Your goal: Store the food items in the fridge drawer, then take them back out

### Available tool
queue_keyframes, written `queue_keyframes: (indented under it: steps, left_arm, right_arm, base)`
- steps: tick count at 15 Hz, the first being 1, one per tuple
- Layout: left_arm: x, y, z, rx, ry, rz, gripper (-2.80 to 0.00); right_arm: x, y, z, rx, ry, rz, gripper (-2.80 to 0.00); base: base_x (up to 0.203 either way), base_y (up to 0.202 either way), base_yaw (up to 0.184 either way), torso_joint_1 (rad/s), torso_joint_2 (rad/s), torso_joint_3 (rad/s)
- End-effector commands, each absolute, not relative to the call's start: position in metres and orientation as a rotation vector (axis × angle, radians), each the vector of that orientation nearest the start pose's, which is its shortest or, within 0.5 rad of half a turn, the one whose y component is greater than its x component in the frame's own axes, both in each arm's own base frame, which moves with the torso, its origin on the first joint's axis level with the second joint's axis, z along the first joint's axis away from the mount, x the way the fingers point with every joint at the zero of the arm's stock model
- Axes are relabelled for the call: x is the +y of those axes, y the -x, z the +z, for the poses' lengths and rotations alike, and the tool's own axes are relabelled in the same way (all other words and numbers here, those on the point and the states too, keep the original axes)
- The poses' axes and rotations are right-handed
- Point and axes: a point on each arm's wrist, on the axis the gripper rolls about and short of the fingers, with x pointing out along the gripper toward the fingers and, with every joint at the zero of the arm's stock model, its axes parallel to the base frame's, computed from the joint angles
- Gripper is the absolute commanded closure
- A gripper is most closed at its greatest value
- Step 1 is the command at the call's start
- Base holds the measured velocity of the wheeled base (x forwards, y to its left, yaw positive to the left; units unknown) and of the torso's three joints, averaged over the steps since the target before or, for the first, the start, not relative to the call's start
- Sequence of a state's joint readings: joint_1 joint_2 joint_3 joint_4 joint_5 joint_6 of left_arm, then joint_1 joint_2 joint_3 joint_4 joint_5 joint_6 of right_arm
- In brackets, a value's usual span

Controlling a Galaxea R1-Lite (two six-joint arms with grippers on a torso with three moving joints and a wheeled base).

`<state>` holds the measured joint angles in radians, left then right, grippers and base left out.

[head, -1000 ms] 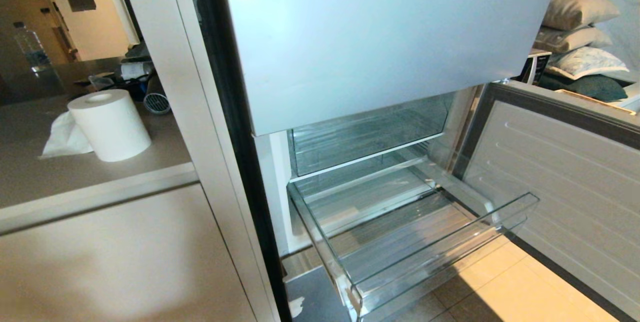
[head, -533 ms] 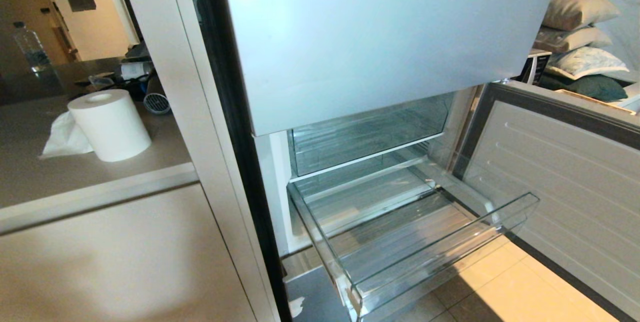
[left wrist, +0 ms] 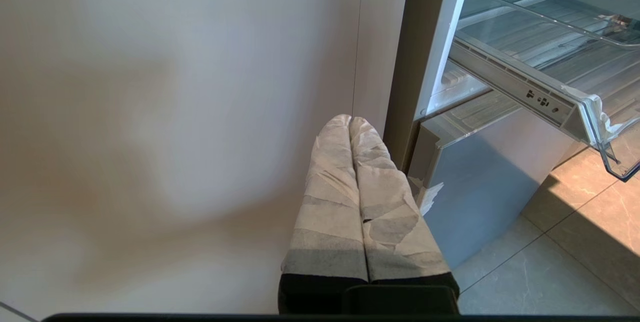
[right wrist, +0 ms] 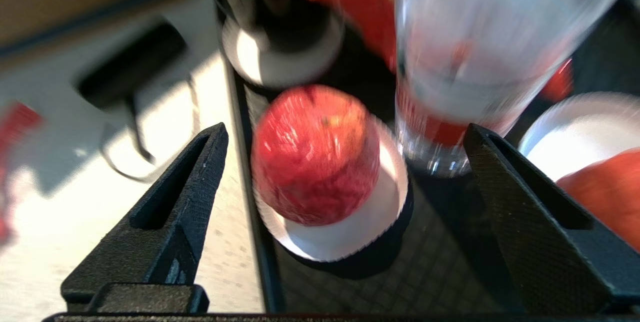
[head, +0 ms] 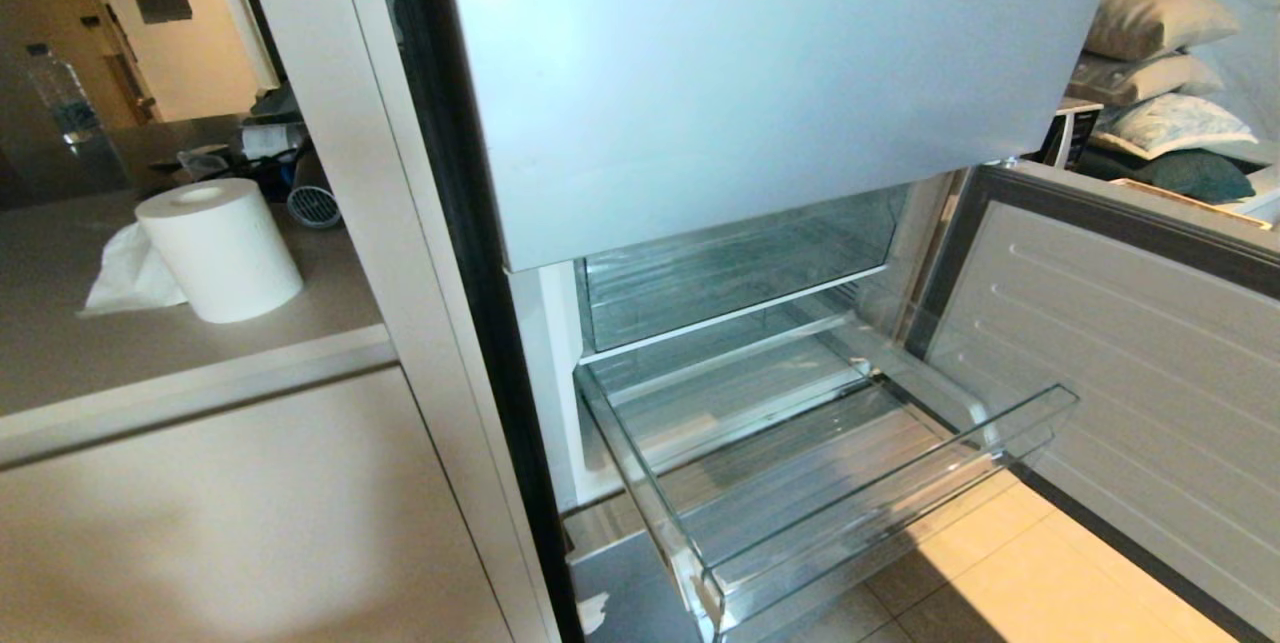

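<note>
Your right gripper (right wrist: 345,172) stands wide open, its black fingers straddling the red fruit (right wrist: 315,154), which sits on a small white disc in a dark tray, untouched. That spread suits a clean grasp. The fridge drawer (head: 850,523) is pulled out empty to receive it. Your left gripper (left wrist: 351,120) hangs shut beside the cabinet, idle.

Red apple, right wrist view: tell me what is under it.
The red apple sits on a white disc on a dark tray. The apple covers most of the disc, so its middle cannot be seen.
</note>
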<state>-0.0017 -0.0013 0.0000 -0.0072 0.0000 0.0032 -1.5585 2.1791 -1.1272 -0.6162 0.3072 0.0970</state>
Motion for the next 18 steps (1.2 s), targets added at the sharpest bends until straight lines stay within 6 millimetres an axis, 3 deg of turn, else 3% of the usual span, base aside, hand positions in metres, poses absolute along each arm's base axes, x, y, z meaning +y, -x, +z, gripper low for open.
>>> queue_keyframes:
  steps: [1,3,4,8,10,12,15,18]
  left_arm:
    - [0.000,0.023,0.076,-0.008,-0.003,-0.002,0.00]
    - [0.000,0.023,0.076,-0.008,-0.003,-0.002,0.00]
    - [0.000,0.023,0.076,-0.008,-0.003,-0.002,0.00]
    - [0.000,0.023,0.076,-0.008,-0.003,-0.002,0.00]
    - [0.000,0.023,0.076,-0.008,-0.003,-0.002,0.00]
    - [0.000,0.023,0.076,-0.008,-0.003,-0.002,0.00]
    - [0.000,0.023,0.076,-0.008,-0.003,-0.002,0.00]
    - [0.000,0.023,0.076,-0.008,-0.003,-0.002,0.00]
  right_arm:
    - [-0.400,-0.011,0.140,0.130,-0.361,-1.252,-2.80]
    - [-0.384,-0.010,0.178,0.044,-0.315,-1.262,-2.80]
    - [-0.372,-0.009,0.199,-0.007,-0.285,-1.267,0.00]
    - [-0.309,0.005,0.287,-0.261,-0.176,-1.300,0.00]
    - [-0.265,0.008,0.331,-0.408,-0.091,-1.309,0.00]
    - [-0.212,-0.003,0.366,-0.524,-0.010,-1.234,0.00]
    - [-0.151,-0.046,0.380,-0.576,-0.008,-0.942,0.00]
    - [-0.090,-0.084,0.370,-0.523,-0.081,-0.552,0.00]
  base:
    - [0.000,0.000,0.000,0.000,0.00,0.000]
    - [0.000,0.000,0.000,0.000,0.00,0.000]
    - [0.000,0.000,0.000,0.000,0.00,0.000]
    - [0.000,0.000,0.000,0.000,0.00,0.000]
    - [0.000,0.000,0.000,0.000,0.00,0.000]
    - [0.000,0.000,0.000,0.000,0.00,0.000]
    - [0.000,0.000,0.000,0.000,0.00,0.000]
    - [0.000,0.000,0.000,0.000,0.00,0.000]
